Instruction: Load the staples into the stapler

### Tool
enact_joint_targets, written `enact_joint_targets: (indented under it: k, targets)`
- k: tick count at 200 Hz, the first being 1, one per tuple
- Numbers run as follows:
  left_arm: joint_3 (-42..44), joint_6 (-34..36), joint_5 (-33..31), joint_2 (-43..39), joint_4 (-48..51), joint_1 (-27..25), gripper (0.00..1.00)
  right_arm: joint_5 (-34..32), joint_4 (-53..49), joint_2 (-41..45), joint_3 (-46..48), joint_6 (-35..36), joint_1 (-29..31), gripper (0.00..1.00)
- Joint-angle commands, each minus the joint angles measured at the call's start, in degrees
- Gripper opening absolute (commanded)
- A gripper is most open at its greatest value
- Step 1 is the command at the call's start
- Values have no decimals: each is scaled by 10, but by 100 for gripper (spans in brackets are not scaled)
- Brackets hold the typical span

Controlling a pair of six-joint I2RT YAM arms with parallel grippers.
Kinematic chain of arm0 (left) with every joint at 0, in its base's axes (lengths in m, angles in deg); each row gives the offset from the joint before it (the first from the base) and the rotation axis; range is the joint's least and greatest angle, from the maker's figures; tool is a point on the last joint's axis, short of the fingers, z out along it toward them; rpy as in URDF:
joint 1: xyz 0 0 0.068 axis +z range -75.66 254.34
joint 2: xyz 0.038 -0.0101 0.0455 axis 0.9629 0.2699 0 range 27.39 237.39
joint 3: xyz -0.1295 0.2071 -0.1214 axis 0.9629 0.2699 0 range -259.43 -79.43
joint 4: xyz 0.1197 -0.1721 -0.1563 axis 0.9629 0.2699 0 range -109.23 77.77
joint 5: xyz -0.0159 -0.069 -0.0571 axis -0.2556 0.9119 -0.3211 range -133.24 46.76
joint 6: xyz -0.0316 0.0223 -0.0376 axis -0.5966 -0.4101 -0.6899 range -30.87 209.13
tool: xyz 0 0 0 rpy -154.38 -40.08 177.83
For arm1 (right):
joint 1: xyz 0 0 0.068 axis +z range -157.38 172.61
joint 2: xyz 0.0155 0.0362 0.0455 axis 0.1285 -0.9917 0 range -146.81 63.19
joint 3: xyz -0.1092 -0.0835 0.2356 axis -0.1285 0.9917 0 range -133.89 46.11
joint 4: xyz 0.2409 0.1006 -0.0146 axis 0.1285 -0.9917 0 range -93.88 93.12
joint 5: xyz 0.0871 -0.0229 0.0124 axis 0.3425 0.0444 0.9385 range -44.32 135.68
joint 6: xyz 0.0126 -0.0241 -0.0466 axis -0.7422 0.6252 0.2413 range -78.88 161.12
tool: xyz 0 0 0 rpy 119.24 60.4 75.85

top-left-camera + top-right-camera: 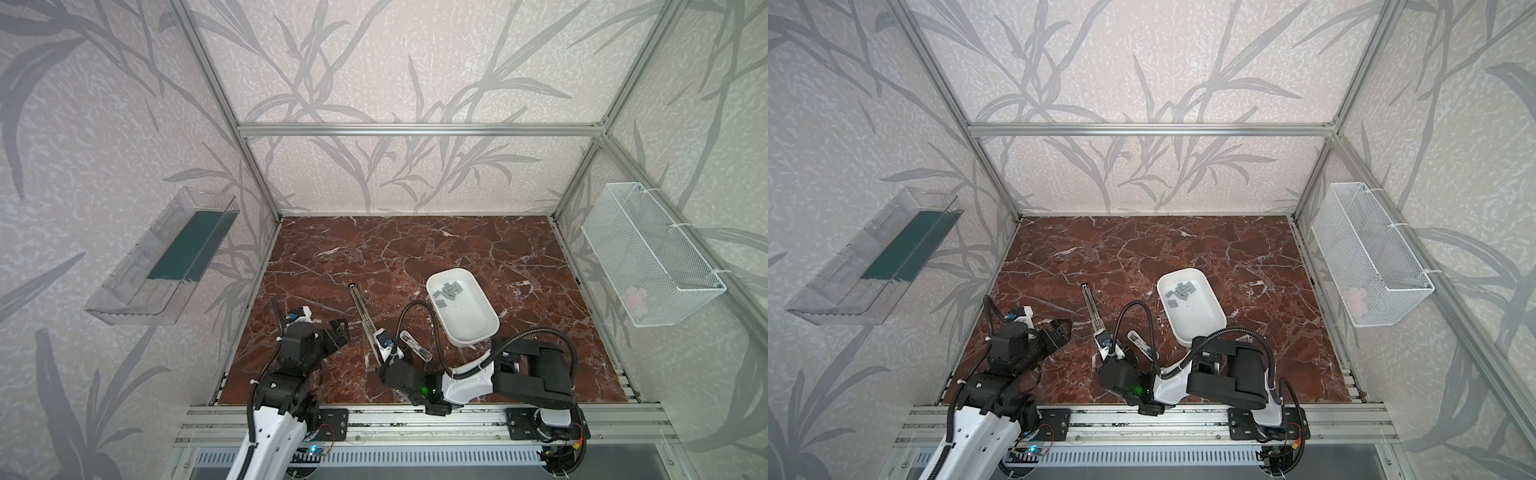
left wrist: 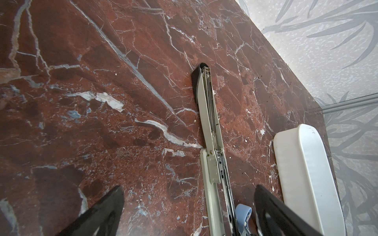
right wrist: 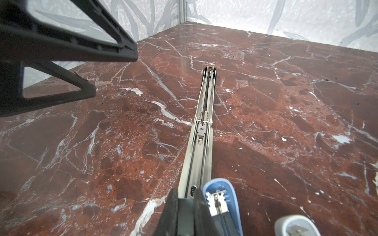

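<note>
The stapler [image 1: 360,305] [image 1: 1092,305] lies opened out flat on the marble table, a long thin cream and metal bar with a black far tip [image 2: 208,114] [image 3: 205,106]. My right gripper [image 3: 186,196] [image 1: 379,353] is shut on its near end. A blue spring-loaded part [image 3: 222,200] sits right beside those jaws. My left gripper [image 2: 188,212] [image 1: 338,330] is open just left of the stapler, holding nothing. The staples [image 1: 448,291] [image 1: 1179,291] are several small grey strips in a white tray [image 1: 478,332] [image 2: 306,173] to the right.
A pale elongated piece [image 1: 415,345] lies on the table between my right gripper and the tray. A clear bin [image 1: 166,257] hangs on the left wall and a white mesh basket [image 1: 648,257] on the right wall. Aluminium posts frame the table.
</note>
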Motion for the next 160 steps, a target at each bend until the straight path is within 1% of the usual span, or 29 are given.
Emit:
enact_joint_targets:
  k: [1,26,68,160]
  targets:
    - [-6,5,-2,-1,-1,-2,99,-7,23,23,7,8,-3,0]
    - [-6,5,-2,-1,-2,-2,99,-1,23,26,7,7,-3,0]
    - [-6,5,-2,-1,-2,-2,99,-20,20,17,7,2,-3,0]
    - [-6,5,-2,-1,-2,-3,99,-22,13,-4,-5,-3,-4,0]
